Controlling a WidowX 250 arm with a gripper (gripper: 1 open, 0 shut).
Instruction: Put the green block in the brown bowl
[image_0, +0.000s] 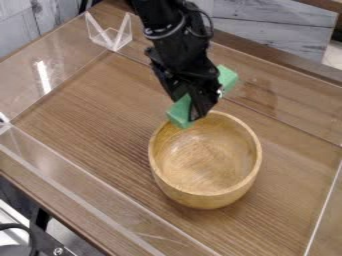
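A single dark robot arm (170, 42) reaches down from the top of the view over a wooden table (80, 122), its gripper (197, 98) closed on the green block (187, 108). The block is held near its middle, so that one end projects toward the brown bowl (206, 160) while the other shows beyond the claw, on the far side from the bowl. The block lies at the bowl's far rim, its near end at or just over the edge; whether it touches the wood cannot be told from this angle. The grip across the narrow width appears chosen because the bar is slim that way and its long sides offer the fingers flat faces. The bowl stands with its opening upward, a placement that suits a release from above. Nothing is visible inside it. The step in hand is judged to be the carry, nearly complete: what remains is a short shift toward the bowl's centre, then a release. Since much of the block lies outside the opening, letting go here could leave it balanced on the rim or drop it behind the bowl.
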